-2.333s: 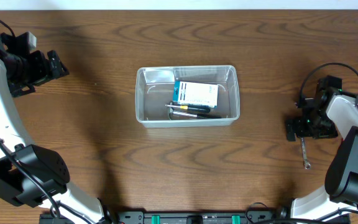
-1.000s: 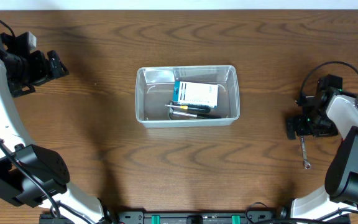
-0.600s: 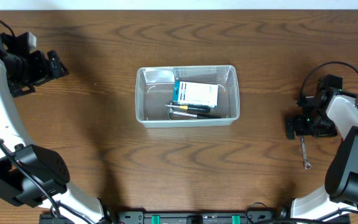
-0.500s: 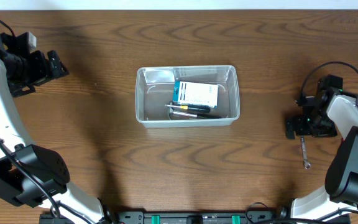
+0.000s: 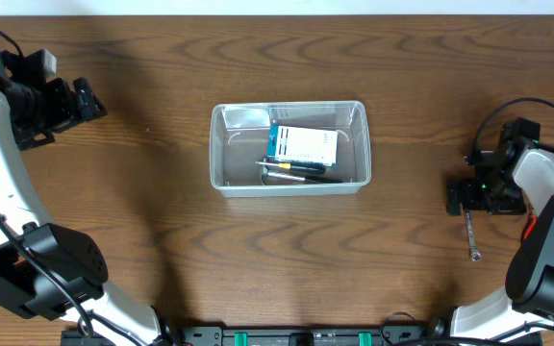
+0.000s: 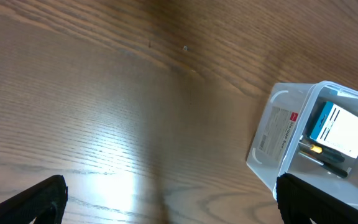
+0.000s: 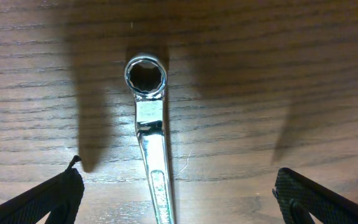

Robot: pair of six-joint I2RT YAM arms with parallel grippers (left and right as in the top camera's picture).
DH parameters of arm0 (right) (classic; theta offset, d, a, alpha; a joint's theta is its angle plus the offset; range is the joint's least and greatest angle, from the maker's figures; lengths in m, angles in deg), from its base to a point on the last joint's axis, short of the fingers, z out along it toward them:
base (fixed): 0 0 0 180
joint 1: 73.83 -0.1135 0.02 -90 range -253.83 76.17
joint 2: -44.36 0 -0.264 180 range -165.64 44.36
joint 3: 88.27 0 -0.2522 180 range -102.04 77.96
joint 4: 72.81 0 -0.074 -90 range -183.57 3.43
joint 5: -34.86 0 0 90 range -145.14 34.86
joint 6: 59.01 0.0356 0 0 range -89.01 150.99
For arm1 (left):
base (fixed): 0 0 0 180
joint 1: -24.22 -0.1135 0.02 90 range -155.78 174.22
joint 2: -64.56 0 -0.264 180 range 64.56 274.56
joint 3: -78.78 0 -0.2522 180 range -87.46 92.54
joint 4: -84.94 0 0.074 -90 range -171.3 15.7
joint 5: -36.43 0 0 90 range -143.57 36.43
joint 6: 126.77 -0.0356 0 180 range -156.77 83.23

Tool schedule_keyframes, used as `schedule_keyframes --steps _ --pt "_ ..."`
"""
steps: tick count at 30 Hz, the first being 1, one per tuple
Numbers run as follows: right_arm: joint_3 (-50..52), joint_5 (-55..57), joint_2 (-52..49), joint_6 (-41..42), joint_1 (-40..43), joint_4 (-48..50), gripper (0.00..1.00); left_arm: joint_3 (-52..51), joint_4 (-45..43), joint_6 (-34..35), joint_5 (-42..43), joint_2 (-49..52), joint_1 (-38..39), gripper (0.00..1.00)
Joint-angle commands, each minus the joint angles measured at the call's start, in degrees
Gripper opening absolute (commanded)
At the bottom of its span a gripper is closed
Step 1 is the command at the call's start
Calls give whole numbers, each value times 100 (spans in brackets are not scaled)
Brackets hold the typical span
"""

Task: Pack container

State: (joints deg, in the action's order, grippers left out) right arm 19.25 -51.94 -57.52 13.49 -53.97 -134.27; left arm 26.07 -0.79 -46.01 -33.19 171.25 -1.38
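The right pincer (image 7: 179, 180) has shifted a little outward, away from the tub, since a moment ago, its wrist and cable loop going with it. The tub, its contents, the wrench and the left arm lie as they did. Its two black fingers (image 7: 48, 202) stand wide apart at the lower corners of the wrist view and hold nothing. Directly between them, flat on the brown wood-grain table (image 7: 260, 93), lies a shiny chrome ring wrench (image 7: 149, 124). Its ring end points ahead of the pincer and its shank runs back beneath it. Neither finger touches it, and bare wood shows on both sides of the shank. Farther off, well apart from this pincer across open wood, sits the clear rectangular plastic container (image 5: 217, 154) with rounded corners and a rim. Inside it a small blue-and-white box (image 5: 303, 144) rests above a few slim dark-handled tools (image 5: 296, 170). Farthest away, beyond the tub, the left pincer (image 5: 92, 101) also stands spread open and empty. From there the tub lies ahead and to its right, a labelled short wall facing it, with only bare wood between. The table's far edge runs as a pale strip beyond the tub.
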Motion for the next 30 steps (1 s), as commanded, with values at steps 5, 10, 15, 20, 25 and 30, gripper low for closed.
schedule_keyframes --steps 5,10,15,20,25,30 --pt "44 -85 -46 74 37 -39 99 -7 -2 -33 -48 57 2 98" --pt "44 -48 -46 76 37 4 99 -7 -2 -33 -48 57 2 98" --pt "52 -37 -46 68 37 37 99 -7 -2 -33 -48 57 2 98" --pt "184 -39 -46 55 37 199 99 -7 -2 -33 -48 57 2 98" --pt "221 -39 -46 55 37 232 99 -7 -2 -33 -48 57 2 98" --pt "221 -39 -46 55 37 251 99 -7 -2 -33 -48 57 2 98"
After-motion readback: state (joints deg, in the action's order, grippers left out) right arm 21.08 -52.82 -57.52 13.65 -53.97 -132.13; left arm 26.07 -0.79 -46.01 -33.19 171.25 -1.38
